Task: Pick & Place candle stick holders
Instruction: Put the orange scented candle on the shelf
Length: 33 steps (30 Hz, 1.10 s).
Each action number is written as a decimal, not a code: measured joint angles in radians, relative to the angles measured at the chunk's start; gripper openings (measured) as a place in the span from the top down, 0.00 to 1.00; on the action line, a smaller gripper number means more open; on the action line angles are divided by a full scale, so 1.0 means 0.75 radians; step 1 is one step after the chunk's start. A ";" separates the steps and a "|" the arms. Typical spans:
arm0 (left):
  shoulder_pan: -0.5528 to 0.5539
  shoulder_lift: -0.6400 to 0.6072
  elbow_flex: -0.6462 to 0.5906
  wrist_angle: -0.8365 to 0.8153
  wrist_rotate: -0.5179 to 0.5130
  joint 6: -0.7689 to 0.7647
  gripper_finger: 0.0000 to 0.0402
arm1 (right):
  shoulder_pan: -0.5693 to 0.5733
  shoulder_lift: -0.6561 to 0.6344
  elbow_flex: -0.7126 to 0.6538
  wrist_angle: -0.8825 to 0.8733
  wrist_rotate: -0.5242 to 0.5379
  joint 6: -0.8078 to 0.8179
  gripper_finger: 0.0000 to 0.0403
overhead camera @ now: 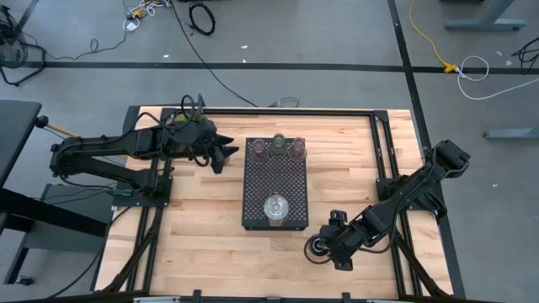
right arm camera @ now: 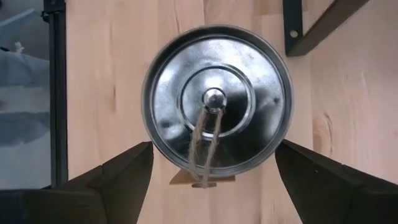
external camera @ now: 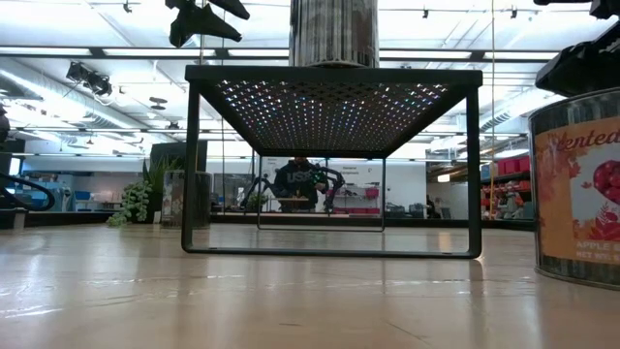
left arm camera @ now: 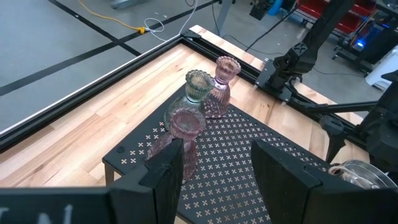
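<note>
Left end effector (overhead camera: 229, 154) gapes beside tray (overhead camera: 274, 181); right end effector (overhead camera: 320, 247) spread around tin (right arm camera: 216, 106)

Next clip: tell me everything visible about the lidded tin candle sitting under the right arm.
The tin candle is a round can with a shiny silvery metal lid, a small ball knob at its centre and twine tied to it. Its printed orange label shows in the low view. It stands upright on the wooden table, beside the black tray. The right pincer straddles it, jaws open, not touching.
</note>
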 joint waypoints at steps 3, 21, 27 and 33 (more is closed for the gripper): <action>0.000 0.000 0.000 0.000 0.000 0.000 0.53 | -0.006 0.000 0.000 -0.020 0.000 0.026 0.17; 0.000 0.000 0.000 0.000 0.000 -0.004 0.53 | -0.049 0.000 0.000 -0.041 -0.023 0.017 0.17; 0.000 0.000 0.000 0.000 0.000 -0.003 0.53 | -0.052 0.000 0.000 -0.032 -0.021 0.022 0.17; 0.000 0.000 0.000 0.000 0.000 -0.004 0.53 | -0.051 0.000 0.000 -0.039 -0.010 0.020 0.16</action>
